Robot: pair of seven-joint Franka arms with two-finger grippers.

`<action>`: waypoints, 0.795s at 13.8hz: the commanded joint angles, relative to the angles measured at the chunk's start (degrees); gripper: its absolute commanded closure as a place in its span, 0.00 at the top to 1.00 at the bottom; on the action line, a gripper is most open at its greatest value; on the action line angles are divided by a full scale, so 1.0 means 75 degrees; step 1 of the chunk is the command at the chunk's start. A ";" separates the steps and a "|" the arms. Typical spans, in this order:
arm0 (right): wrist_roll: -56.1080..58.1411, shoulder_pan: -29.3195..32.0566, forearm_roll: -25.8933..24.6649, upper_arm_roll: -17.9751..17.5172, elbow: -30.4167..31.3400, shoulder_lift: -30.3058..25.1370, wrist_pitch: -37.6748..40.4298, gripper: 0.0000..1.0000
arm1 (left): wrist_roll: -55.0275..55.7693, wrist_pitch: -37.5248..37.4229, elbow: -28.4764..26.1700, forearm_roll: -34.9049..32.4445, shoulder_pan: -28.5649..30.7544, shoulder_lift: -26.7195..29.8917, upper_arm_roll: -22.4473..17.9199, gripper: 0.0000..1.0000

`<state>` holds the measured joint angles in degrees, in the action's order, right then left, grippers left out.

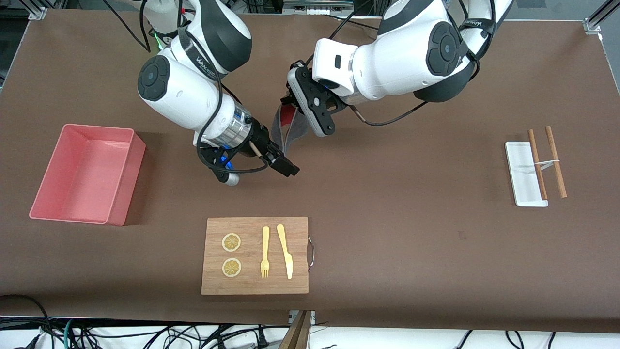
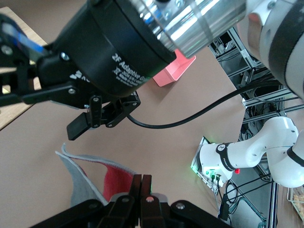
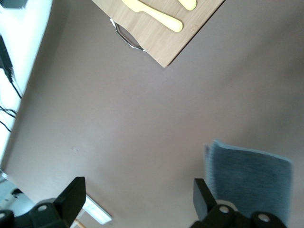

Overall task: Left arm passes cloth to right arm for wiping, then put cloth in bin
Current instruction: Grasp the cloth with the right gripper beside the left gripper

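Left tool (image 1: 290, 103) is clamped on the cloth (image 1: 286, 127) dangling mid-frame over the tabletop (image 1: 387, 194), right tool (image 1: 278, 160) spread wide just beside it, so it should probably close on the hanging edge first.

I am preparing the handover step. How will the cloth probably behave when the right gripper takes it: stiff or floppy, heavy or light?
Probably floppy: the cloth hangs in curved folds below the shut left gripper. Likely light, since a pinch at one edge holds it up. The free end may swing or fold, so the open right gripper, close beside it above the table, should probably close near the held edge.
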<state>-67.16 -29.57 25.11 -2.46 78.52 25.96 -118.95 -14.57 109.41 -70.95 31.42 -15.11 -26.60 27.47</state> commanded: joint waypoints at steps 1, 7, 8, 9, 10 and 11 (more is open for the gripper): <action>0.0924 0.0063 0.0027 0.0011 -0.0274 0.0124 0.0716 1.00 | -0.0096 0.0002 0.0085 0.0170 -0.0024 -0.0062 0.0005 0.00; 0.1782 0.0099 -0.0289 0.0035 -0.0298 0.0077 0.1492 1.00 | -0.0096 0.0002 0.0050 0.0170 -0.0012 -0.0050 0.0005 0.00; 0.1818 0.0087 -0.0290 0.0024 -0.0298 0.0089 0.1504 1.00 | -0.0096 0.0002 0.0050 0.0159 -0.0001 -0.0050 0.0005 0.00; 0.1818 0.0076 -0.0290 0.0012 -0.0298 0.0078 0.1516 1.00 | -0.0107 -0.0010 0.0038 0.0159 0.0011 -0.0050 0.0005 0.00; 0.1818 0.0075 -0.0290 0.0012 -0.0298 0.0077 0.1539 1.00 | -0.0107 -0.0010 0.0026 0.0159 0.0011 -0.0050 0.0005 0.00; 0.1842 0.0075 -0.0301 0.0012 -0.0298 0.0066 0.1655 1.00 | -0.0107 -0.0010 0.0026 0.0159 0.0011 -0.0050 0.0005 0.00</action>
<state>-53.90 -29.18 23.86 -1.98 77.86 26.06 -108.58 -14.57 109.41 -70.95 31.42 -15.11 -26.85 27.47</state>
